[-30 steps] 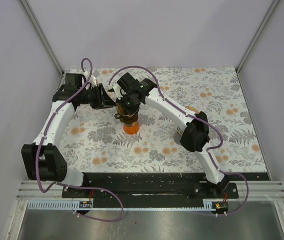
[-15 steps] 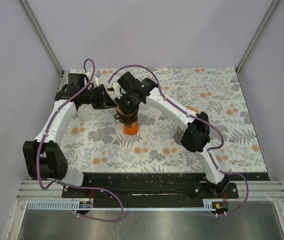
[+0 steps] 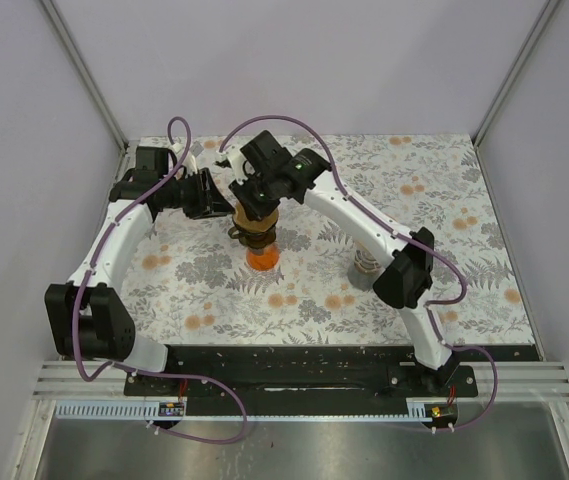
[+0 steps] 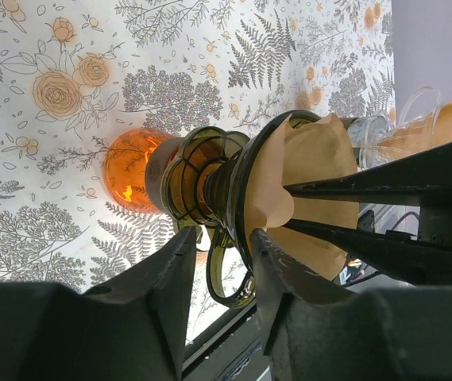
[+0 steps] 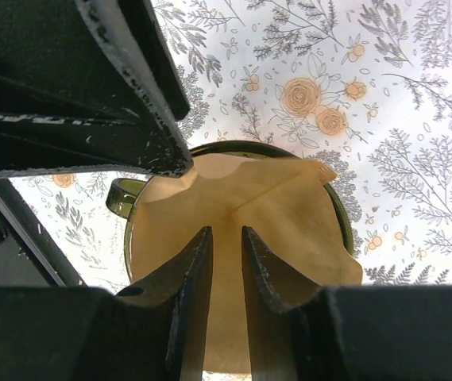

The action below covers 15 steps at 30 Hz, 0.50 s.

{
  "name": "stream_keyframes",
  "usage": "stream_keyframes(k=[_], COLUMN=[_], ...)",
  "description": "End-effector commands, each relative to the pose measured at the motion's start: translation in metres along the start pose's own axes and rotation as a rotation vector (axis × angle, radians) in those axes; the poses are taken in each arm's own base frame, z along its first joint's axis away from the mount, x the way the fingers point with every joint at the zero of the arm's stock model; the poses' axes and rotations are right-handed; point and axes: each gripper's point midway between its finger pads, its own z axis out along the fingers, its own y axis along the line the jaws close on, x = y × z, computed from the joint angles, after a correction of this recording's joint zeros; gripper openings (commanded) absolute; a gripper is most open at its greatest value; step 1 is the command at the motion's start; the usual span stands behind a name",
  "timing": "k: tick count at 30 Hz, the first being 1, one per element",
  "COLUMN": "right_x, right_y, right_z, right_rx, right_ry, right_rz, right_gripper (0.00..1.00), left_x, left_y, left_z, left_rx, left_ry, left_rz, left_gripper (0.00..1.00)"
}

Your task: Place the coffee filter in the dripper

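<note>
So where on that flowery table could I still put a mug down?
The far right corner of the cloth, between the right arm and the wall, is bare. So is the near strip between the left arm and the grey cup. Around the dripper it is crowded: both arms meet there.

On the counter (image 3: pixel 444 230), the dripper (image 3: pixel 254 238) stands atop an orange vessel (image 3: pixel 262 259), with the left tool (image 3: pixel 224 207) at its ten o'clock and the right tool (image 3: pixel 254 213) at twelve.
</note>
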Motion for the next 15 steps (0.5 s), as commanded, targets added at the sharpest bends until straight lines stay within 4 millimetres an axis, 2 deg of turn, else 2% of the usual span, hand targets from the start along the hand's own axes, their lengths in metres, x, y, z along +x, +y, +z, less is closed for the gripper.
stream_keyframes(k=[1,4,10,12,15], right_x=[-0.039,-0.043,-0.045,-0.050,-0.055], right_y=[-0.002,-0.002,-0.006,-0.009,-0.025], right_z=[-0.051,-0.058,-0.063,-0.069,-0.088], right_rx=[0.049,0.054,0.086,0.105,0.206], right_ry=[-0.150,-0.174,-0.185,-0.205,-0.236], right_rz=[-0.027,-0.029,-0.017,-0.008,0.012], right_gripper=[0.30,0.30,0.31,0.31,0.36], left_x=[-0.019,-0.022,-0.023,-0.025,-0.035], left_y=[-0.023,-0.026,-0.027,-0.027,-0.027], left_z=[-0.022,-0.027,-0.031,-0.033,-0.041], left_rx=[0.004,-0.006,-0.018,-0.024,-0.041], left_ry=[-0.082,-0.088,-0.088,-0.093,-0.122], left_rz=[0.099,0.118,0.138,0.146,0.170], left_gripper=[0.42,0.48,0.51,0.53,0.55])
